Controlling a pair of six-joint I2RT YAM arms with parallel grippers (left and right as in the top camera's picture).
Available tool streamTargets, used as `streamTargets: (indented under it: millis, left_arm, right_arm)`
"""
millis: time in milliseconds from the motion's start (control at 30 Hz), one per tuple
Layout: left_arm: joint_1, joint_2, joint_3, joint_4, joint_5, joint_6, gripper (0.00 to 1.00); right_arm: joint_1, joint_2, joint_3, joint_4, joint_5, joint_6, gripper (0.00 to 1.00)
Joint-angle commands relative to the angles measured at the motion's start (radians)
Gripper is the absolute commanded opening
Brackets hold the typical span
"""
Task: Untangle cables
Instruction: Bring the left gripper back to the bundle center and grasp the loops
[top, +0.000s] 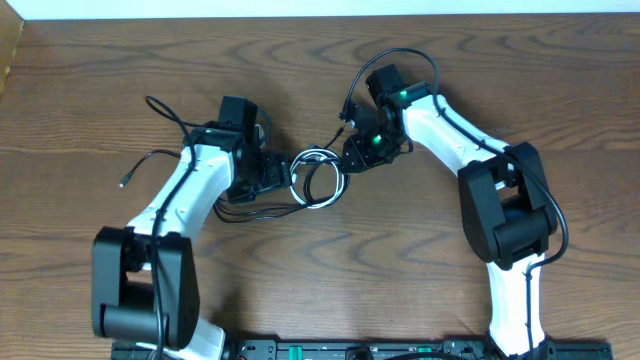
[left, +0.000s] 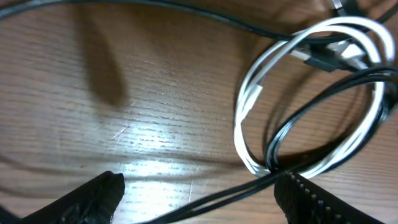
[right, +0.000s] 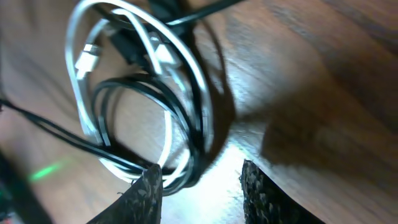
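Overhead cam looks straight down on the whole desk (top: 100, 60) from well up. Both wrist cams sit super close over the wood near mid-desk, angled down, and all three catch the white cable loop (left: 238, 124).

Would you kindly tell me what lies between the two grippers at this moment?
The white looped cable, tangled with black cables, lies between the left gripper and the right gripper; the overhead view shows this.

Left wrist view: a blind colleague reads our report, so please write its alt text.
A white cord coiled in a loop lies on a wooden table, black cords threaded through it. At the bottom edge, the left hand's dark fingers stand wide apart, a black cord passing between them.
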Motion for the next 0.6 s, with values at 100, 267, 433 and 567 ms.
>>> streamTargets:
  millis: [100, 267, 433, 567]
  left_arm:
    - [-0.037, 0.074, 0.007, 0.032, 0.025, 0.02, 0.83]
    - [-0.089, 0.076, 0.007, 0.104, 0.025, 0.016, 0.81]
    - [-0.141, 0.077, 0.007, 0.156, 0.018, 0.011, 0.76]
    - [-0.175, 0.077, 0.005, 0.166, -0.058, -0.041, 0.66]
  right_arm:
    - [0.049, 0.0, 0.0, 0.003, 0.184, 0.062, 0.35]
    - [0.073, 0.0, 0.0, 0.024, 0.183, 0.062, 0.33]
    - [0.073, 0.0, 0.0, 0.034, 0.172, 0.062, 0.32]
    - [0.049, 0.0, 0.0, 0.032, 0.108, 0.061, 0.34]
